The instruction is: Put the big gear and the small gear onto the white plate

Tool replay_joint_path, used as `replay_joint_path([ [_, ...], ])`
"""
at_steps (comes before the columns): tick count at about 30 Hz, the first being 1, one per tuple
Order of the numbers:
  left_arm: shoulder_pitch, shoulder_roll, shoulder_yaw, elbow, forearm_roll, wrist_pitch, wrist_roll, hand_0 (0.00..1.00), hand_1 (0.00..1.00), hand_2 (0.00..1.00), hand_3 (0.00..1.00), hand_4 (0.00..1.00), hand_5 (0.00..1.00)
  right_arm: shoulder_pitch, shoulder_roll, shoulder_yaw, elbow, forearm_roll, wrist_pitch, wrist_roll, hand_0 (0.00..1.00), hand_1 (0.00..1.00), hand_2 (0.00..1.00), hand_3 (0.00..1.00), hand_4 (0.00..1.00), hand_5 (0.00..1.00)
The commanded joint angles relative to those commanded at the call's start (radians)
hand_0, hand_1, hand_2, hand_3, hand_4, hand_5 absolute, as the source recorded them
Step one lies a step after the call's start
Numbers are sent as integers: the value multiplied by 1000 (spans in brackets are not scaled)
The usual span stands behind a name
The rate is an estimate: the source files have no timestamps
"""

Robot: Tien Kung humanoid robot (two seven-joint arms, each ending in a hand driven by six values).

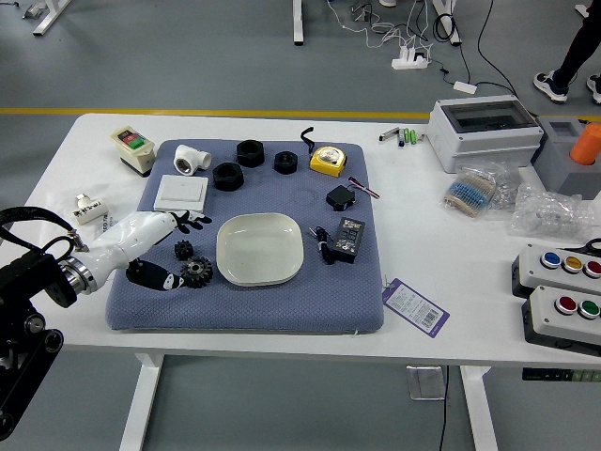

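Note:
My left hand point(189, 252) comes in over the blue mat from the left. It is open, with the upper fingers stretched toward the white box and the thumb side lower down, near the big gear. The small black gear point(183, 250) lies on the mat between these fingers, not visibly gripped. Just below and right of it is the big black gear point(196, 272), close to the lower fingertip; whether they touch I cannot tell. Right of both gears sits the white plate point(259, 249), with nothing on it. My right hand is out of view.
Above the hand lie a white box point(181, 194), a white pipe fitting point(192, 160) and black rings point(228, 176). Right of the plate are a black adapter point(348, 240) and its cable. A yellow tape measure point(329, 161) is farther back. A person's leg shows at top right.

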Motion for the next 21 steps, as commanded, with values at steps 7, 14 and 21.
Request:
replay_joint_path([
  [7, -17, 6, 40, 7, 7, -3, 18, 677, 681, 756, 837, 900, 57, 0, 0, 0, 0, 0, 0, 0, 741, 751, 813, 669, 842, 672],
  [14, -27, -2, 67, 46, 21, 6, 34, 627, 646, 715, 833, 902, 55, 0, 0, -1, 1, 2, -1, 1, 740, 751, 811, 666, 842, 671],
  [21, -43, -16, 73, 92, 21, 15, 40, 625, 648, 716, 830, 898, 59, 2, 0, -2, 1, 5, -2, 2, 740, 751, 812, 665, 839, 669],
])
